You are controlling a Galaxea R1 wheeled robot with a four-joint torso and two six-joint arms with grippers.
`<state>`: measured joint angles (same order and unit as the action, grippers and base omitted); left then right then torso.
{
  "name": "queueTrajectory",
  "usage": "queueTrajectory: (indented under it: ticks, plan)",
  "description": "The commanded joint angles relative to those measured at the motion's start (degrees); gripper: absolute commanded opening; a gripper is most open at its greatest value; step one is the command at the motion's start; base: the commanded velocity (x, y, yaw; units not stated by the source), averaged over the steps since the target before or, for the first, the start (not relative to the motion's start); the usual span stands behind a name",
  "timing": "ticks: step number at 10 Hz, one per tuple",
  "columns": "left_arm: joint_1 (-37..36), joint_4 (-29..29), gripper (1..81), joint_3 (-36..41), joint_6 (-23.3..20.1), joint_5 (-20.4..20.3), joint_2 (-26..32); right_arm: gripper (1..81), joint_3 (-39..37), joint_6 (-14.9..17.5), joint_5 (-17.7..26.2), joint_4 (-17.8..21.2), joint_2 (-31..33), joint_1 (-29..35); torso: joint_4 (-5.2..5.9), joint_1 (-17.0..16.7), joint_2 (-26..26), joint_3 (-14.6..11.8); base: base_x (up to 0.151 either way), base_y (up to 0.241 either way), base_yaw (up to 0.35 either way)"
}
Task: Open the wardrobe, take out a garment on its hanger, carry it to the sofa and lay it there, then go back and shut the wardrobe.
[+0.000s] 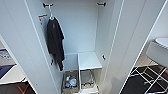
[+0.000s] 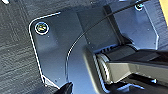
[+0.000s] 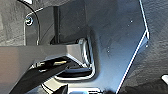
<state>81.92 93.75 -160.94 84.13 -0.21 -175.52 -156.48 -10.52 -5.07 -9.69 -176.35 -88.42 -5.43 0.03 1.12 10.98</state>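
The wardrobe [image 1: 80, 32] stands open right in front of me in the head view, its left door [image 1: 22, 50] and right door [image 1: 125, 50] both swung out towards me. Its inside is white. A black T-shirt [image 1: 55, 42] hangs on its own thin white hanger [image 1: 51, 15] from a black peg [image 1: 47, 5] at the upper left. The black peg [image 1: 101, 4] at the upper right is bare. Both wrist views look down past the robot's dark plate at dark carpet [image 2: 15, 50] [image 3: 155, 50].
Low in the wardrobe there is a white shelf [image 1: 88, 60], a wire basket below it, and a basket [image 1: 70, 82] with small items beside that. A white round seat on a metal frame [image 1: 157, 51] stands to the right. A white table [image 1: 12, 75] is at the left.
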Motion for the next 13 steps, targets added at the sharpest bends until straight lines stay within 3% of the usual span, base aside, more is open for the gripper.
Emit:
queueTrajectory:
  ticks: [1,5,10,12,13]
  plan:
    - [-2.2,-0.3,81.1,-0.1,0.2,2.4,0.1,81.1,0.0,0.1,3.0,-0.3,-0.1,1.4,0.00,0.0,0.0,0.0,0.088,0.000,0.000]
    - [-2.2,-0.4,81.1,-0.1,0.2,2.4,0.3,81.1,0.0,0.2,3.1,-0.3,-0.1,1.6,0.00,0.0,0.0,0.0,0.085,0.000,0.000]
    - [-2.2,-0.1,81.1,-0.1,0.1,2.5,0.7,81.1,0.1,0.2,3.1,-0.3,-0.2,1.7,0.00,0.1,0.0,0.0,0.000,0.000,0.000]
    - [-2.4,-1.0,81.1,-0.1,1.3,2.2,1.9,81.1,0.0,0.3,3.1,-0.4,-0.2,1.8,0.00,0.1,0.0,0.0,0.000,0.000,0.000]
    - [-1.4,-3.2,81.1,0.2,4.0,1.9,2.5,81.1,0.0,0.2,3.1,-0.3,-0.1,1.8,0.00,0.1,0.0,0.0,0.000,0.000,0.000]
